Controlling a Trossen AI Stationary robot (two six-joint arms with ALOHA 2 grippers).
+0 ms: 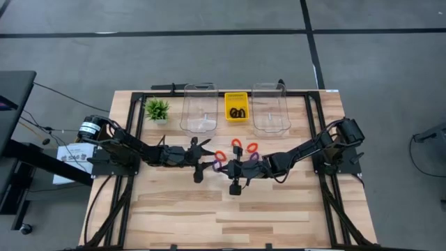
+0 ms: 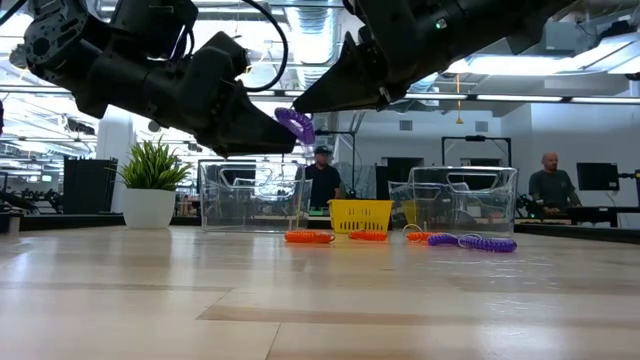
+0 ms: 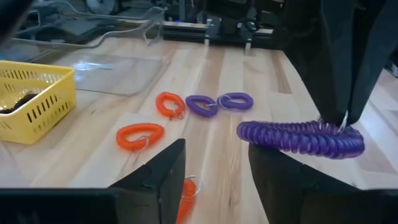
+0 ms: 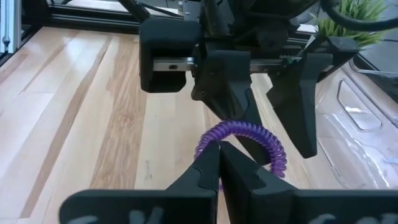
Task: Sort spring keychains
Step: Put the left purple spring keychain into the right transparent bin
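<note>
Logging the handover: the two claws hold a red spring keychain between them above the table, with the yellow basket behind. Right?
Not red: the spring keychain between the left claw and right claw is purple, as the left wrist view shows. The yellow basket is behind.

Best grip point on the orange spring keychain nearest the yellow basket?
Take the orange spring keychain across one long side of its oval coil, coming straight down. It lies flat on the table with open space around it, so a pincer finger fits inside the loop.
</note>
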